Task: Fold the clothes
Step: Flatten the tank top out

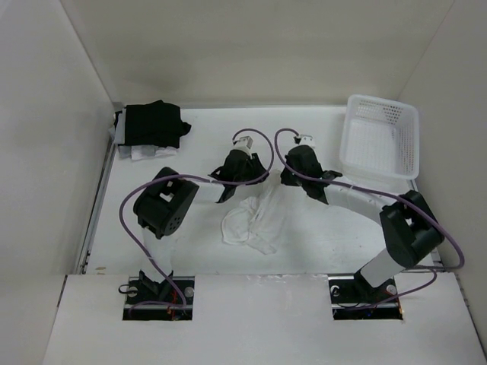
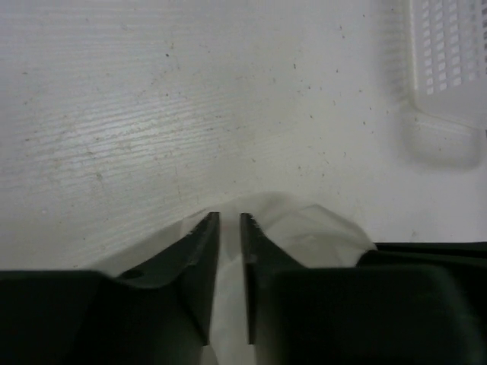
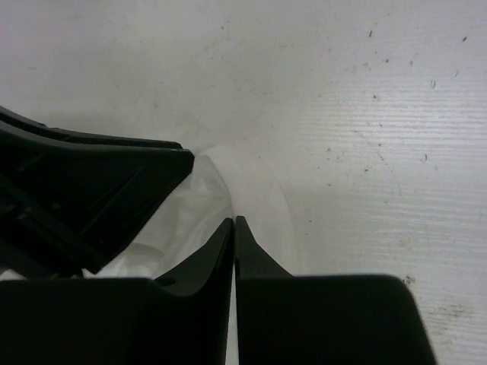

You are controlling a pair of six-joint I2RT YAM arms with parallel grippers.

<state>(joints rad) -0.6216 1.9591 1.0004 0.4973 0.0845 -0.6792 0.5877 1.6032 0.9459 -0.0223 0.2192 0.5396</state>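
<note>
- Far-left corner of the table (image 1: 327, 239): a pile of black folded garments (image 1: 154, 124) lies against the side wall. A scrap of white cloth (image 1: 141, 153) shows under its near edge.
- Left arm: it reaches from its base toward the middle of the table, with a purple cable (image 1: 144, 194) looped alongside.
- Left gripper (image 2: 230, 218): it points down at the table over the left part of the clothes. The jaws are drawn almost together, leaving only a narrow slit. Pale fabric shows in that slit, but the fingers are not pinching it.
- The clothes (image 1: 247, 220): one thin white garment lies crumpled at mid-table, between and just in front of the two grippers. Its bulk is bunched toward the near left. A band of fabric rises toward the right gripper. In the left wrist view the fabric stands up in a translucent hump just past the fingertips.
- Right gripper (image 3: 233, 220): it points down just right of the left gripper. The jaws are closed tip to tip at the edge of the white fabric, which climbs to the tips and appears caught there. The exact bite is hidden by the fingers.
- Far-right corner: a white lattice basket (image 1: 383, 102) stands well apart from the garment, and it appears empty.
</note>
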